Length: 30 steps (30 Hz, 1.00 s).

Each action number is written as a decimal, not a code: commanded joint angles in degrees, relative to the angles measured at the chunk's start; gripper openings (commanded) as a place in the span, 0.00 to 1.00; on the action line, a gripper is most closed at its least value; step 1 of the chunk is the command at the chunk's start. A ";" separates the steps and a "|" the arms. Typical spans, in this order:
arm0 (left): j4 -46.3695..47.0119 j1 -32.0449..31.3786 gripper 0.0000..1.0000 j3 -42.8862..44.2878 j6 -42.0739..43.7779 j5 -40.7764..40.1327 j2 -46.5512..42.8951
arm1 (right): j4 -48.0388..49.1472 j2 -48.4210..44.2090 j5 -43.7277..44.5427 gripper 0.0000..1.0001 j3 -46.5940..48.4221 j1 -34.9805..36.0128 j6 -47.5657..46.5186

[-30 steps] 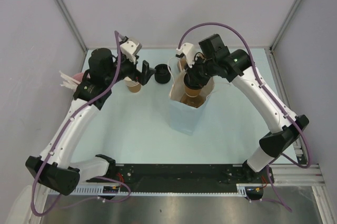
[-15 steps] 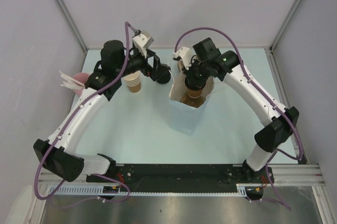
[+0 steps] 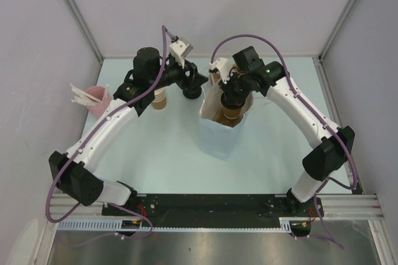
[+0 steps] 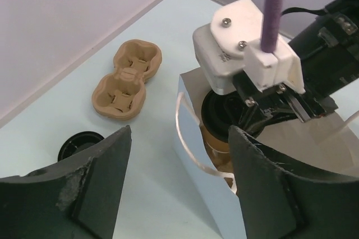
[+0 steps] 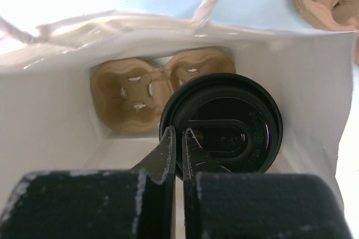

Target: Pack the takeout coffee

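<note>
Pale bench (image 3: 155,153) is carrying a white bag (image 3: 214,142) near its middle; right jaws are pinching the takeout coffee (image 5: 230,116) inside, while spread left jaws are swinging in beside it, so packing is nearing completion

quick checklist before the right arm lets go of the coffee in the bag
1. Right gripper shut on the rim of the round black plastic lid of the tan paper cup: ok.
2. Cup inside the white paper bag: ok.
3. Cup seated in the brown pulp carrier at the bag's bottom: cannot tell.
4. Bag upright, mouth open: ok.
5. Left gripper open, empty, outside the bag: ok.
</note>
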 commanded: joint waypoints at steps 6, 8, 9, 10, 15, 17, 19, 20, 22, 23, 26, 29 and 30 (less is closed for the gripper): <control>4.15 -0.97 0.28 0.15 0.94 -4.46 0.98 | 1.92 -4.07 -1.89 0.00 -2.92 -0.23 -2.31; 4.76 -0.97 0.17 -0.46 0.86 -5.25 0.89 | 2.01 -3.98 -1.98 0.00 -3.45 -0.41 -2.58; 4.76 -1.06 0.13 -0.64 0.94 -5.52 0.89 | 1.92 -3.81 -1.89 0.00 -3.54 -0.41 -2.66; 4.68 -1.06 0.09 -0.73 0.86 -6.21 0.98 | 2.01 -3.46 -1.81 0.00 -3.54 -0.67 -2.75; 4.85 -1.50 0.00 -1.35 0.51 -9.47 0.89 | 1.22 -2.14 -1.81 0.00 -3.62 -1.64 -3.45; 4.94 -1.59 0.00 -1.78 0.24 -11.13 0.80 | 1.05 -1.79 -1.81 0.00 -3.80 -1.90 -3.98; 4.94 -1.76 0.00 -1.87 0.15 -11.85 0.98 | 0.87 -1.44 -1.72 0.00 -3.80 -2.43 -4.33; 4.94 -1.85 0.00 -2.05 0.06 -12.28 0.98 | 0.69 -0.91 -1.80 0.00 -3.71 -2.52 -4.51; 5.03 -1.94 0.00 -2.05 -0.29 -12.64 1.15 | 0.08 -0.38 -1.89 0.00 -3.63 -2.78 -5.03; 5.11 -2.03 0.00 -2.05 -0.37 -12.64 1.33 | -0.01 0.05 -2.07 0.00 -3.54 -2.78 -5.21; 5.20 -2.20 0.00 -2.05 -0.90 -12.90 1.59 | -0.45 0.59 -2.33 0.00 -3.54 -2.61 -5.74; 5.38 -2.55 0.00 -2.05 -1.16 -12.81 1.77 | -0.54 1.64 -2.33 0.00 -3.01 -2.26 -6.00; 5.29 -2.64 0.00 -2.05 -1.08 -12.81 1.86 | -0.80 2.42 -2.33 0.00 -2.84 -2.08 -6.00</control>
